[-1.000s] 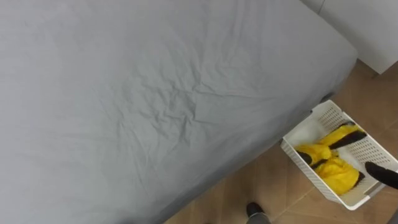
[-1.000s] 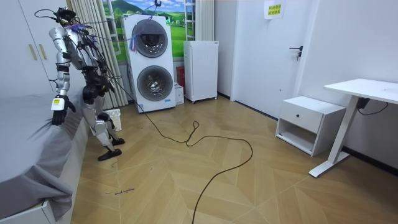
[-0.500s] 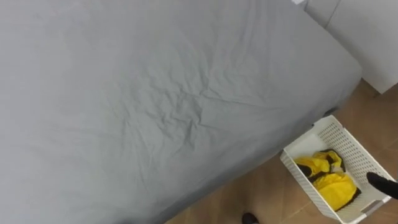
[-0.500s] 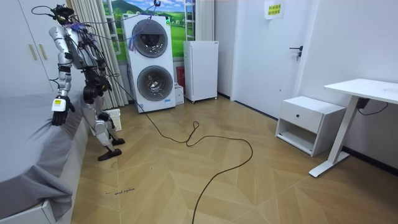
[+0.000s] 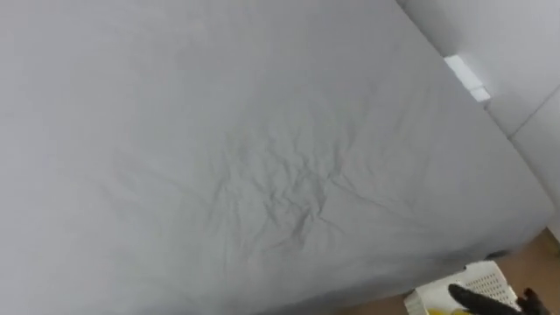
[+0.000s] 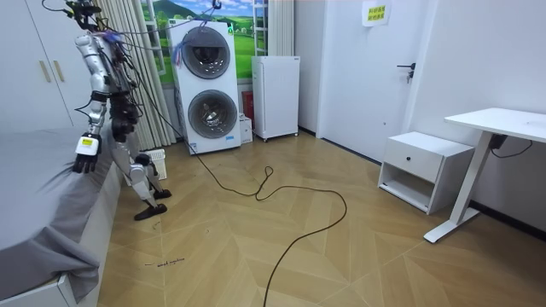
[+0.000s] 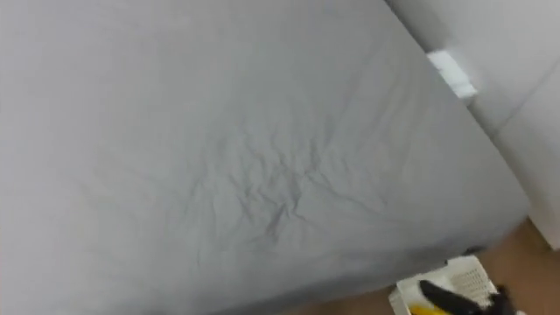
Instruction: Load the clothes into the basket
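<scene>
The white slatted basket [image 5: 486, 282] stands on the floor at the bed's foot, at the lower right edge of the eye views, and shows again as the basket [image 6: 154, 162] by my legs in the room view. A scrap of yellow clothing [image 5: 436, 311] peeks out of it. My right hand [image 5: 473, 300] is dark, fingers straight, over the basket, holding nothing. My left hand [image 6: 84, 154] hangs relaxed above the bed's edge. I stand beside the bed, facing it.
The grey creased bed sheet [image 5: 245, 157] spreads across the eye views with no clothes on it. A white wall or cupboard [image 5: 516, 61] borders it at the upper right. Stacked washing machines [image 6: 205, 85] stand behind me.
The head camera has swung up over the bed, so the basket slid to the bottom right edge. In the room view I have straightened up.
</scene>
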